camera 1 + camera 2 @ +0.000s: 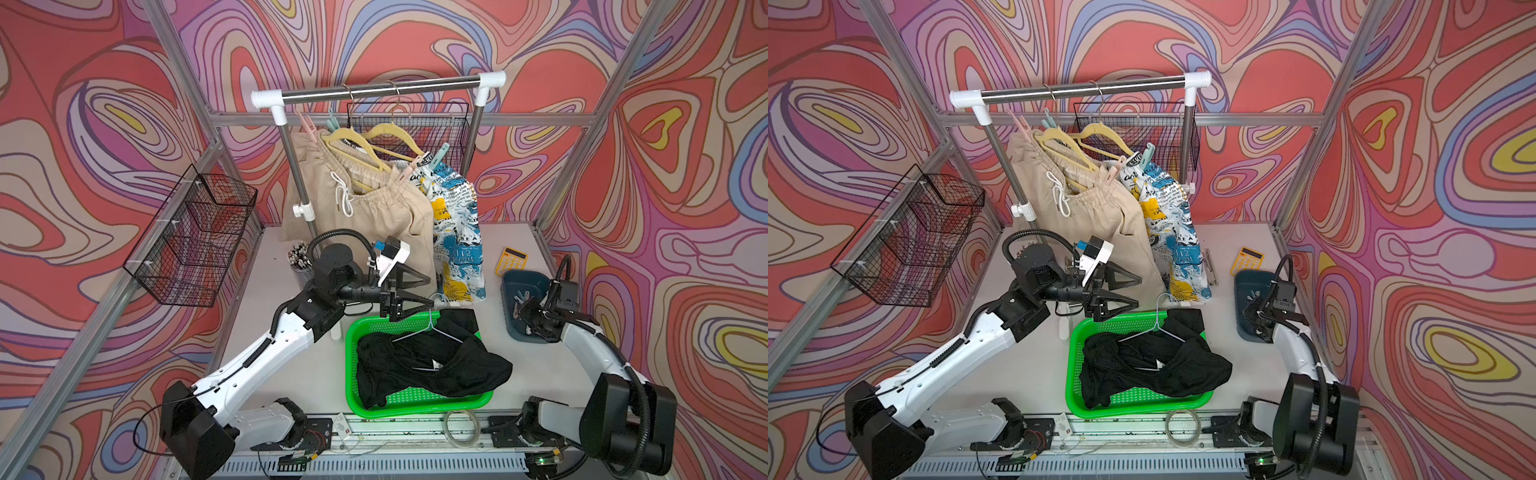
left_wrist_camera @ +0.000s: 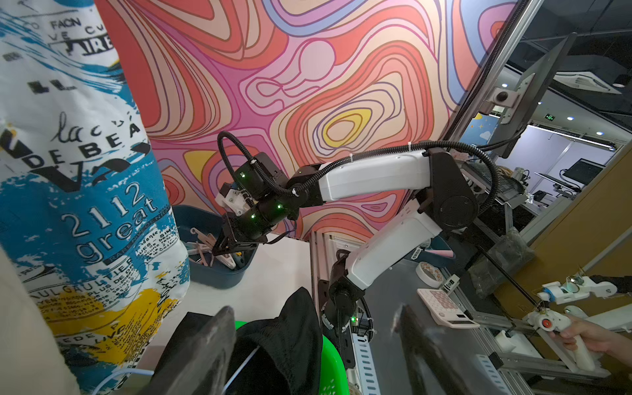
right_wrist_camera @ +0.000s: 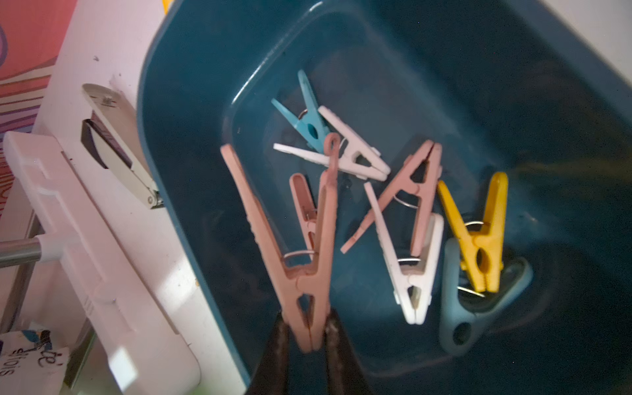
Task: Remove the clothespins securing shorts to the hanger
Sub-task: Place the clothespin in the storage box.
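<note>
Black mesh basket (image 1: 191, 232) hangs on the frame at my far left. Next comes my left gripper (image 1: 432, 290), its jaws spread wide with nothing between them. It hovers above the far edge of the green tray (image 1: 415, 405), just in front of the beige shorts (image 1: 374, 224). Those shorts hang from a yellow hanger (image 1: 349, 137) on the rail (image 1: 374, 89). A pink pin (image 1: 305, 120) and a mint pin (image 1: 332, 119) stand up at the hangers' left ends, and a second pink pin (image 1: 402, 172) sits at the beige waistband's right end. Just beside that, the printed shorts (image 1: 457, 232) hang with a second mint pin (image 1: 439, 154) clipped at their top. The black shorts (image 1: 432, 365) lie heaped in the tray with a wire hanger (image 1: 432, 332) on them. Further right I see a yellow calculator (image 1: 509, 259), then the blue bin (image 1: 536, 280). My right gripper (image 3: 307, 326) is over the bin, pinching a pink clothespin (image 3: 304, 273) by its nose. Loose pins (image 3: 415, 273) in pink, white, blue and yellow lie on the bin floor beneath it.
</note>
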Controlling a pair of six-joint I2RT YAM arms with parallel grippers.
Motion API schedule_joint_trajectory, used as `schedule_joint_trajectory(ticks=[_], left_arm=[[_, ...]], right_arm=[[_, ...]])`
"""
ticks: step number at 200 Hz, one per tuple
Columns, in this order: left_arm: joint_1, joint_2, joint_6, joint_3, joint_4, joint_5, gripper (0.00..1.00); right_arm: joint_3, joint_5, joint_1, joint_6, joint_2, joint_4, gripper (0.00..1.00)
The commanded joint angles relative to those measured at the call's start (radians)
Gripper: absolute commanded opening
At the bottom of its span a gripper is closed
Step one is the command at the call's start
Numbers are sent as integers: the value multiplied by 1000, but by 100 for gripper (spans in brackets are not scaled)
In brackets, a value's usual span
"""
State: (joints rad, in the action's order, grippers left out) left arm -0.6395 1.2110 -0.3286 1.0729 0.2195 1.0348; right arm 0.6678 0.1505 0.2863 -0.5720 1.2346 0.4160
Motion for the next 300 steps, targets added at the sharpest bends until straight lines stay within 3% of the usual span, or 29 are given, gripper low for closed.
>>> schedule_joint_trajectory(ticks=[1,21,54,65,75,116,163,204,261,300], left_arm=[[4,-19,35,-5,-13,-1,78],[4,-17,47,-1,-33,-6,78],[4,-11,76,15,-86,-23,78],[4,-9,82,19,-94,-25,78],[4,-8,83,22,-98,-27,78],[4,4,122,53,-209,-79,77],[-1,38,198,66,-441,-209,74],[-101,140,331,97,-666,-389,70],[-121,297,333,72,-644,-424,67],[-140,369,314,40,-577,-515,66]], right_arm=[[-13,17,21,-26,5,-26,1],[-9,16,27,-31,-6,-22,9],[8,16,27,-26,-25,-2,41],[12,15,28,-26,-33,3,43],[16,9,28,-26,-40,12,52],[67,36,27,29,-157,70,53],[173,200,27,127,-327,192,51],[190,296,27,137,-406,183,51],[148,334,27,156,-417,148,51],[138,343,27,171,-423,146,51]])
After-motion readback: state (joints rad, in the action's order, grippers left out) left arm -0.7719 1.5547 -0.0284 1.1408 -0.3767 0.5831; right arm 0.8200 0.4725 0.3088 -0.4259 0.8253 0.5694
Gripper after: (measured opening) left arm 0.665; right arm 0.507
